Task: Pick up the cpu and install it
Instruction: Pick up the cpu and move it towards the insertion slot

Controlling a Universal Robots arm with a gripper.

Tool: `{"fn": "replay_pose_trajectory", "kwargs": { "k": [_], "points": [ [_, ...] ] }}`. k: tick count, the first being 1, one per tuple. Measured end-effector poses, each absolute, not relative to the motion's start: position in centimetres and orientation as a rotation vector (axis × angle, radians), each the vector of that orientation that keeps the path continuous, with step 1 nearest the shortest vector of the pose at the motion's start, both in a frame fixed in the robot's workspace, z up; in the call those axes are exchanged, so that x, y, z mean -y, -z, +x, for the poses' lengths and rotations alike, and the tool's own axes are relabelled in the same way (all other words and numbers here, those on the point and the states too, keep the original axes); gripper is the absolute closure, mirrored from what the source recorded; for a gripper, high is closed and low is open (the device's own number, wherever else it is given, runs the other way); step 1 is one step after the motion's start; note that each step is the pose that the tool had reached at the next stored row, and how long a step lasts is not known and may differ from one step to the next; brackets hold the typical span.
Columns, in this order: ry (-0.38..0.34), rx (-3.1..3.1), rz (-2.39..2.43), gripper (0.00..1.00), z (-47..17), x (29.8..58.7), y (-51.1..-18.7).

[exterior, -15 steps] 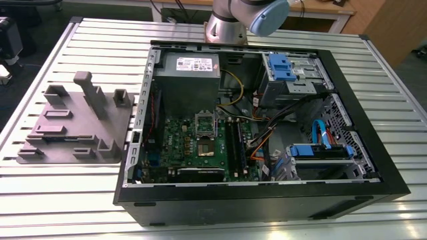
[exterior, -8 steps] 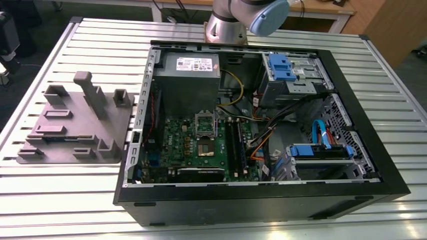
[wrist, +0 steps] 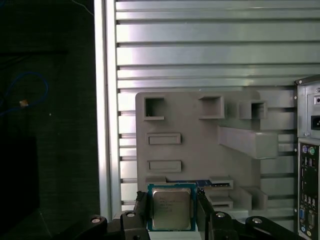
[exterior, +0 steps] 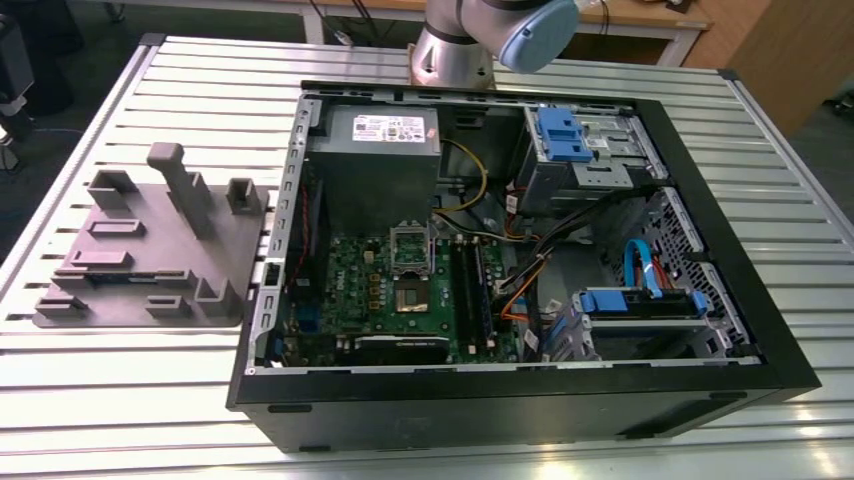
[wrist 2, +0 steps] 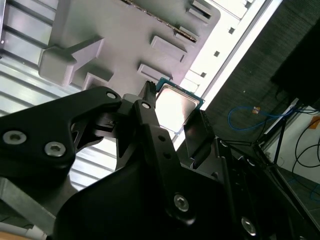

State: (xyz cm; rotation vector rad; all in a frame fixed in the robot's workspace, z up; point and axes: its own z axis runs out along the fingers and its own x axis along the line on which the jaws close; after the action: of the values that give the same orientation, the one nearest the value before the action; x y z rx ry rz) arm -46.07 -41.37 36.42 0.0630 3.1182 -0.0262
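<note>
Your slatted aluminium desk [wrist: 200, 50], bordered by dark floor [wrist: 50, 150], carries a grey moulded tray [wrist: 190, 150]. At the tray's edge, your black pincer [wrist: 172, 205] grips the flat, silvery square cpu [wrist: 171, 211].

The cpu [wrist 2: 175, 106] between black jaws, grey fixture tray [wrist 2: 100, 30] behind.

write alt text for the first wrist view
The gripper holds the cpu, a small square chip with a silvery top, by two opposite edges. Beyond it a grey fixture tray with raised blocks lies on a ribbed metal table, and the back panel of a computer case stands beside the tray.
</note>
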Motion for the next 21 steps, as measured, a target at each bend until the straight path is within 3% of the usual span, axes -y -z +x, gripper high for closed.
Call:
{"fn": "replay_pose_trajectory", "kwargs": {
  "k": [21],
  "points": [
    [0.026,-3.117,0.063,0.53,-46.08,41.37,-37.28]
  ]
}}
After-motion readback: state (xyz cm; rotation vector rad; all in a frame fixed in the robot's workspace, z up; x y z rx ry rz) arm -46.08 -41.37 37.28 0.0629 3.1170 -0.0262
